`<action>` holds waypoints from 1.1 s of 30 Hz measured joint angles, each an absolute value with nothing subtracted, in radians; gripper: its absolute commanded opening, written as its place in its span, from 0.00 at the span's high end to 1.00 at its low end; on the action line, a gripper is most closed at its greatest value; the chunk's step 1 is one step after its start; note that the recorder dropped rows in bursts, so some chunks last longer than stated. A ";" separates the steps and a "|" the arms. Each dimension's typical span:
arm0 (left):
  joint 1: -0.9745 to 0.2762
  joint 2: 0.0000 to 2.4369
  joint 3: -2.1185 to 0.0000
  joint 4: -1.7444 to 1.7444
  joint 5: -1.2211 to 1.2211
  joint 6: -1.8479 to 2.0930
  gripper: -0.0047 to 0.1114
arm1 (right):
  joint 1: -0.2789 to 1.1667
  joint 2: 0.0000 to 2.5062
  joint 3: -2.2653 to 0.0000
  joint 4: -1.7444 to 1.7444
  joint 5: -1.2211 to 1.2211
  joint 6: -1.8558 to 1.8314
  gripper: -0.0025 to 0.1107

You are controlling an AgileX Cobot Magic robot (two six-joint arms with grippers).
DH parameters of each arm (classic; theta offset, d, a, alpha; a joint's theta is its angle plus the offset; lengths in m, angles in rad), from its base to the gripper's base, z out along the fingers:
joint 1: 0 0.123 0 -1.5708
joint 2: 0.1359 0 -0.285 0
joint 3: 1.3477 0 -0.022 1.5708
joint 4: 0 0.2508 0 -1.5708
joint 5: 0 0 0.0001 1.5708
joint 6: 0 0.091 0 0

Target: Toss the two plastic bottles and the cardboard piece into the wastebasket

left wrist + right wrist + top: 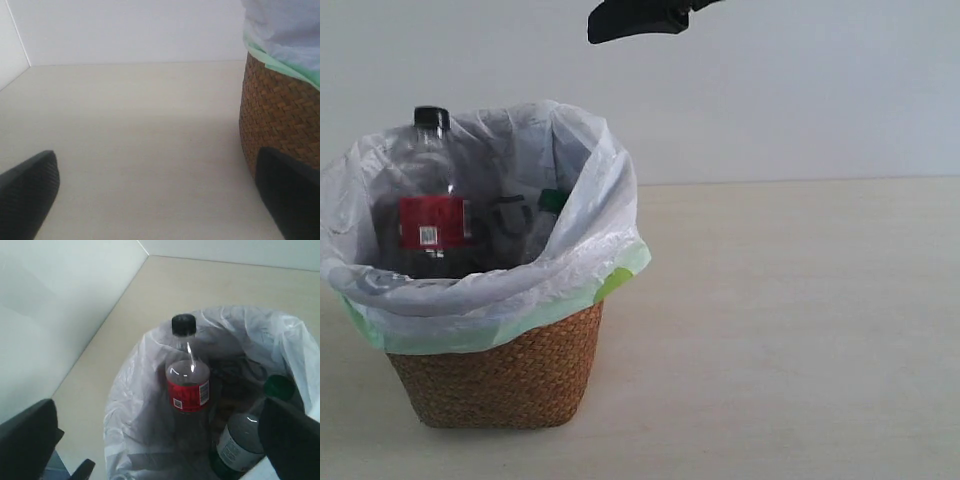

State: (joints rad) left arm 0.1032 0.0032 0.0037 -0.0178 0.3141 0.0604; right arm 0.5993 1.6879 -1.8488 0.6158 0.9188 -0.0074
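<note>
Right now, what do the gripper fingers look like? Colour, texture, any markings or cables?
Left gripper: black fingers with rounded tips and a fine woven, carbon-like texture. Right gripper: same broad black fingers, texture blurred. No markings or cables visible.

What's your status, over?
Left gripper open, empty, beside wastebasket. Right gripper open, empty, above it. Black-cap bottle and green-cap bottle inside; cardboard piece not made out. No obstruction seen.
</note>
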 measured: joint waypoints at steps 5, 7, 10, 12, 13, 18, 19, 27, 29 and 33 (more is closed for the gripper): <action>0.103 0.003 0.004 -0.018 0.314 0.060 0.03 | 0.599 1.688 -1.850 0.471 0.986 0.010 0.23; 0.103 0.003 0.004 -0.018 0.314 0.060 0.03 | 0.599 1.688 -1.850 0.379 1.023 0.040 0.41; 0.103 0.003 0.004 -0.018 0.314 0.060 0.03 | 0.599 1.688 -1.850 0.242 1.096 0.083 0.74; 0.103 0.003 0.004 -0.018 0.314 0.060 0.03 | 0.599 1.688 -1.850 0.186 1.140 0.090 0.98; 0.103 0.003 0.004 -0.018 0.314 0.060 0.03 | 0.599 1.688 -1.850 0.160 1.164 0.090 0.98; 0.103 0.003 0.004 -0.018 0.314 0.060 0.03 | 0.599 1.642 -1.850 0.000 1.217 0.090 0.98; 0.103 0.003 0.004 -0.018 0.314 0.060 0.03 | 0.599 1.612 -1.850 -0.021 1.217 0.093 0.98; 0.103 0.003 0.004 -0.018 0.314 0.060 0.03 | 0.599 1.151 -1.634 -0.153 1.100 0.119 0.98; 0.103 0.003 0.004 -0.018 0.314 0.060 0.03 | 0.599 1.004 -1.535 -0.186 1.026 0.135 0.98; 0.103 0.003 0.004 -0.018 0.314 0.060 0.03 | 0.599 0.756 -1.404 -0.210 0.937 0.141 0.98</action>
State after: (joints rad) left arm 0.1032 0.0032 0.0037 -0.0178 0.3141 0.0604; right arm 0.5993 0.7560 -1.4036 -0.2105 0.9369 0.1411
